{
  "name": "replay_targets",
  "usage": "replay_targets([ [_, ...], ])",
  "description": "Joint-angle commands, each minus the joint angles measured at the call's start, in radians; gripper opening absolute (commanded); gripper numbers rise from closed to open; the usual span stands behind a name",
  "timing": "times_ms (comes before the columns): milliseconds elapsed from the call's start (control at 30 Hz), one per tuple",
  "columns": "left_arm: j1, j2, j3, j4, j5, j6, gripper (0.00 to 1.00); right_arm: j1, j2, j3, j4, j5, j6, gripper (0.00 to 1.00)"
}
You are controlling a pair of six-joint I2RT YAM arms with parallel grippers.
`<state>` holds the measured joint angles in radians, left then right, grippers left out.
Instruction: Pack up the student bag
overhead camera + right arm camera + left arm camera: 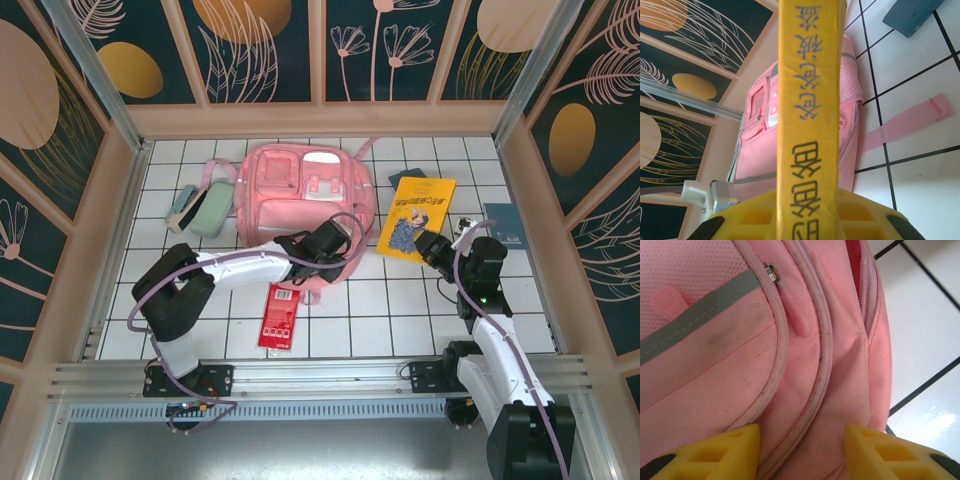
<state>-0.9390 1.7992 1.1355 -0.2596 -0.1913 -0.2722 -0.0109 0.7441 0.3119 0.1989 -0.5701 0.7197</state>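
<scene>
Right gripper (pixel 807 215) clamps the yellow book (pixel 807 100) while left gripper (pixel 802 440), half-spread, straddles the student bag (pixel 300 190), which likely needs opening next.

the left arm (pixel 240 270) and right arm (pixel 497 355) have white links, black joints and a looping lilac cable (pixel 457 268) each; their pincer fingers (pixel 732 450) are yellow with hollow cells.

White tiled table (pixel 400 310), dark leaf-patterned wall panels (pixel 250 40) in wooden frames (pixel 315 118)
</scene>
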Motion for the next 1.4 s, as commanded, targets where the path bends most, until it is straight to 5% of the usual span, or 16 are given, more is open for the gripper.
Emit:
replay_targets([
  [0, -0.013, 0.03, 0.026, -0.033, -0.088, 0.031, 0.44, 0.009, -0.023, 0.004, 0.104, -0.018, 0.005, 0.0],
  [67, -0.016, 0.034, 0.026, -0.035, -0.104, 0.033, 0.42, 0.009, -0.02, 0.004, 0.106, -0.016, 0.006, 0.0],
  [200, -0.023, 0.023, 0.029, -0.042, -0.181, 0.021, 0.02, 0.011, -0.02, 0.004, 0.114, -0.026, 0.014, 0.0],
  [233, -0.021, 0.013, 0.03, -0.044, -0.199, 0.012, 0.0, 0.011, -0.02, 0.003, 0.118, -0.031, 0.015, 0.0],
  [567, -0.022, -0.206, 0.067, -0.024, -0.306, -0.064, 0.0, 0.06, -0.024, -0.01, 0.141, -0.067, 0.038, 0.0],
  [733, -0.023, -0.228, 0.061, -0.012, -0.158, -0.008, 0.0, 0.07, -0.031, -0.01, 0.122, -0.045, 0.029, 0.0],
  [800, -0.022, -0.206, 0.057, -0.033, -0.111, 0.012, 0.11, 0.07, -0.032, -0.01, 0.123, -0.045, 0.03, 0.0],
  [867, -0.023, -0.183, 0.048, -0.046, -0.092, 0.014, 0.12, 0.07, -0.032, -0.011, 0.123, -0.042, 0.029, 0.0],
  [1000, -0.023, -0.127, 0.035, -0.053, -0.032, 0.029, 0.37, 0.07, -0.033, -0.009, 0.12, -0.039, 0.027, 0.0],
  [1367, -0.023, 0.046, 0.067, -0.086, -0.046, 0.066, 0.48, 0.068, -0.028, -0.002, 0.109, -0.033, 0.021, 0.0],
])
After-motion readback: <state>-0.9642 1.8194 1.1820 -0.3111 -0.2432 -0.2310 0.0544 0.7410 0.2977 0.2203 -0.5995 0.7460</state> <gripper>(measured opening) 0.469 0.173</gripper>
